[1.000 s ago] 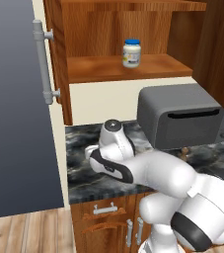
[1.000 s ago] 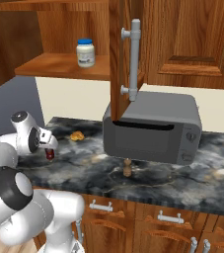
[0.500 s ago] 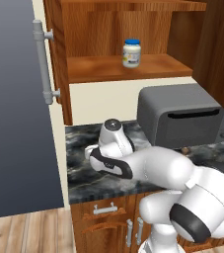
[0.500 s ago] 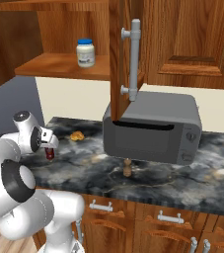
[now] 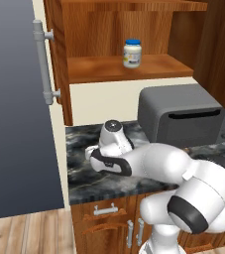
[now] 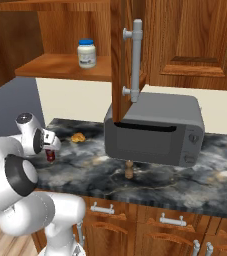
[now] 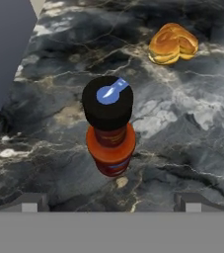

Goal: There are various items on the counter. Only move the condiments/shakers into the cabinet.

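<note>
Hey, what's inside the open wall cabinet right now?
On the cabinet shelf stands one blue-lidded white jar, upright. The open door covers the shelf's far end in the right base view.

Rendered home kitchen, dark marbled stone bench (image 6: 150, 182), reddish wooden wall cabinet (image 5: 134, 69), grey toaster oven (image 6: 155, 130), drawers with silver handles (image 6: 172, 220)
</note>
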You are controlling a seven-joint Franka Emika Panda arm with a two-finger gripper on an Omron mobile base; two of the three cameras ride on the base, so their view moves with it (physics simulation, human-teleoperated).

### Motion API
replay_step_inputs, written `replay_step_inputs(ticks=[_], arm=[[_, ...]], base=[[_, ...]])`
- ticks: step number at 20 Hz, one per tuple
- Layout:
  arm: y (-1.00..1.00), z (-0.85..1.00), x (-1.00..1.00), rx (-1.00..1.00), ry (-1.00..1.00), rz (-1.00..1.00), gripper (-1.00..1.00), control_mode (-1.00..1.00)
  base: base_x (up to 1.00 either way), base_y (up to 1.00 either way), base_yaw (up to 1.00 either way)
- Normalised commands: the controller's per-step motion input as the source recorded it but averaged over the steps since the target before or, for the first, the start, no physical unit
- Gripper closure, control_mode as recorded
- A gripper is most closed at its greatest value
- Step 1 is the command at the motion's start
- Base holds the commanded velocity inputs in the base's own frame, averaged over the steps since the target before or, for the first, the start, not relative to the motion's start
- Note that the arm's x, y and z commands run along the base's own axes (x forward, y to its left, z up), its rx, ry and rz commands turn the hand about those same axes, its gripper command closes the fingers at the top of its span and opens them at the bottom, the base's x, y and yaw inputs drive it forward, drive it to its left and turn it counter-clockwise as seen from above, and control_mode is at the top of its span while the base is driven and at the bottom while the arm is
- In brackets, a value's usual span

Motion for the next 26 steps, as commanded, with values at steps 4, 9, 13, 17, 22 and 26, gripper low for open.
replay_step_inputs(ticks=[4, 9, 13, 17, 22, 26], arm=[[0.0, 0.0, 0.02, 0.0, 0.0, 0.0, -1.0, -1.0], [0.01, -0.05, 0.01, 0.0, 0.0, 0.0, -1.0, -1.0], [0.01, -0.14, 0.09, 0.0, -0.03, 0.0, -1.0, -1.0], [0.01, -0.13, 0.13, 0.0, -0.04, 0.0, -1.0, -1.0], [0.02, -0.14, 0.14, 0.0, -0.05, 0.0, -1.0, -1.0], [0.02, -0.08, 0.07, 0.0, -0.05, 0.0, -1.0, -1.0]], base=[[0.0, 0.0, 0.0], [0.0, 0.0, 0.0], [0.0, 0.0, 0.0], [0.0, 0.0, 0.0], [0.0, 0.0, 0.0], [0.0, 0.0, 0.0]])
